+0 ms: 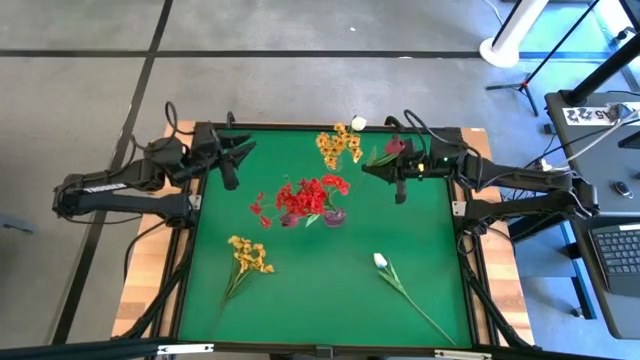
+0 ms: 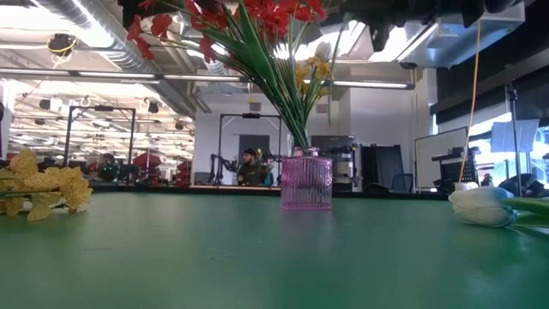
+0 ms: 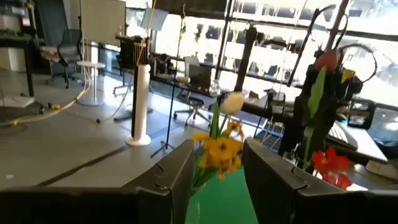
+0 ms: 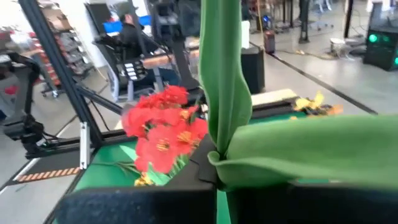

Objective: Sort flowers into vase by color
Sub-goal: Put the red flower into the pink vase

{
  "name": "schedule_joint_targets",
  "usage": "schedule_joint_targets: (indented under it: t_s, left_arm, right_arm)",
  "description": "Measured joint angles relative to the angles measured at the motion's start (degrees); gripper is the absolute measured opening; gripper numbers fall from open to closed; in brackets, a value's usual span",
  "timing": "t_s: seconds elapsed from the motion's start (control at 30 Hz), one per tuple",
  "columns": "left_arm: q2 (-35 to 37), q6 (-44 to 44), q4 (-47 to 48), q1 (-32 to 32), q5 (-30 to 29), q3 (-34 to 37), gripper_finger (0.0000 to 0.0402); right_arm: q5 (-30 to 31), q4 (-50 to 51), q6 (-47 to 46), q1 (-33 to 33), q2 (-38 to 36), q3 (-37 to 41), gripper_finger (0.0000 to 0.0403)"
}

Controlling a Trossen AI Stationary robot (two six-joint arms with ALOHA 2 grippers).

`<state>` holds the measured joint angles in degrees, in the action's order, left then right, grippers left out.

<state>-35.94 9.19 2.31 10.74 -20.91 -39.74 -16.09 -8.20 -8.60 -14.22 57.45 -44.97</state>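
Observation:
A pink ribbed vase (image 2: 306, 180) stands mid-table and holds red blossom clusters (image 1: 305, 197). Near the far edge a yellow-orange bunch (image 1: 340, 145) with a white bud (image 1: 358, 123) stands upright; what it stands in is hidden. Another yellow cluster (image 1: 250, 254) and a white tulip (image 1: 381, 261) lie flat on the near half of the table. My right gripper (image 1: 385, 175) is right of the bunch, shut on a dark red tulip (image 1: 397, 147). My left gripper (image 1: 238, 165) hovers open at the far left, holding nothing. My right gripper holds the dark red tulip by its green stem (image 4: 217, 163), low down where the leaves branch off. The broad leaves (image 4: 227, 93) partly hide the fingers in the right wrist view. The tulip is lifted clear and stands roughly upright, bud (image 3: 326, 59) on top.
The green table (image 1: 320, 300) has bare room on its near middle and along its left side. Wooden frame edges (image 1: 150, 290) border it. The room holds a lamp stand (image 1: 520, 40) and a laptop (image 1: 620, 255) off to the right.

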Motion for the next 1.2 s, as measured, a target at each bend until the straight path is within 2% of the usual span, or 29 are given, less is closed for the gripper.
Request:
schedule_joint_targets:
  t_s: [0.13, 0.5, 0.93, 1.2]
  left_arm:
    - [0.0, 1.3, 0.2, 0.0, 0.0, 2.0, 0.0133]
    - [0.0, 1.6, -3.8, 0.0, 0.0, 5.3, 0.0133]
    - [0.0, 2.5, -3.7, 0.0, 0.0, 5.3, 0.0133]
    - [0.0, 2.5, -3.6, 0.0, 0.0, 5.3, 0.0133]
  right_arm:
    - [0.1, -3.6, 0.0, 2.4, 0.0, 1.8, 0.0003]
    - [7.6, -12.7, 2.7, 8.4, 1.8, 6.0, 0.0003]
    - [9.0, -13.0, 4.8, 8.2, 7.4, 7.0, 0.0003]
    - [8.0, -7.6, 6.5, 8.2, 8.2, 7.0, 0.0003]
